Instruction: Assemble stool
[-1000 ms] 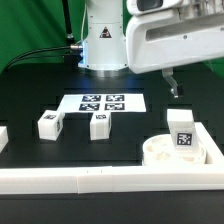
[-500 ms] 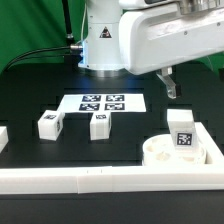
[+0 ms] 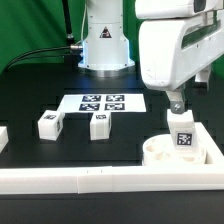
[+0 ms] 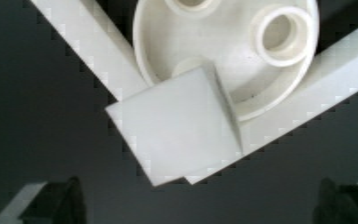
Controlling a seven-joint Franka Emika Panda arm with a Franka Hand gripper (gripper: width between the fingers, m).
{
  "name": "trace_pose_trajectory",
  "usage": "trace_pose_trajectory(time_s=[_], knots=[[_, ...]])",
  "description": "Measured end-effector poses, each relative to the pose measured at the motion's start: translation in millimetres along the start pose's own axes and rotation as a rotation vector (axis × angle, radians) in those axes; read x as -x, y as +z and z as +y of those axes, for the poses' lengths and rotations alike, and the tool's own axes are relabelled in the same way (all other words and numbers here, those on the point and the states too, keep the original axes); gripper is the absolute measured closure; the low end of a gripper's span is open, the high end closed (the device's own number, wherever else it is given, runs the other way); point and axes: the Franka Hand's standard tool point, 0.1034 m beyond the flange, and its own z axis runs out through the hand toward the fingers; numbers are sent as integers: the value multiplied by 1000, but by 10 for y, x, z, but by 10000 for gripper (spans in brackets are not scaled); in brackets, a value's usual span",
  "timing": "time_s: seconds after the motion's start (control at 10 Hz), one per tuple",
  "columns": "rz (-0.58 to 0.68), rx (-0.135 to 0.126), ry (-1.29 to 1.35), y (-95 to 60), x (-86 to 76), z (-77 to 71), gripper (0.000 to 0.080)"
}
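Observation:
The round white seat disc (image 3: 158, 150) lies at the exterior view's right, in the corner of the white rails; the wrist view shows its recesses (image 4: 211, 45). One tagged leg (image 3: 181, 131) stands upright on it, seen from above as a white block (image 4: 185, 130). Two more legs (image 3: 48, 124) (image 3: 99, 125) stand on the black table at the left. My gripper (image 3: 177, 108) hangs just above the leg on the seat. It is open, its dark fingertips (image 4: 51, 200) are wide apart, and nothing is between them (image 4: 202, 205).
The marker board (image 3: 102, 102) lies behind the two loose legs. A long white rail (image 3: 90, 179) runs along the front and turns up the right side (image 3: 214, 150) round the seat. The robot's base (image 3: 104, 45) stands at the back.
The hand has turned: the gripper stayed just above the leg standing on the seat. The jaws stayed open. The parts have not moved.

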Motion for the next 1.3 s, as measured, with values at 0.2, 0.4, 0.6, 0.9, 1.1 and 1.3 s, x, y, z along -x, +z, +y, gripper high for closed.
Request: trace_pose_trajectory(time_s=[0.2, 0.4, 0.6, 0.9, 1.1, 1.3], knots=[[-7, -5, -72, 24, 23, 3, 151], [-22, -27, -82, 170, 6, 13, 151], [-26, -33, -80, 276, 12, 36, 151], [-31, -39, -77, 352, 49, 16, 151], [-33, -41, -70, 361, 47, 0, 151], [-33, -42, -69, 368, 48, -4, 372]])
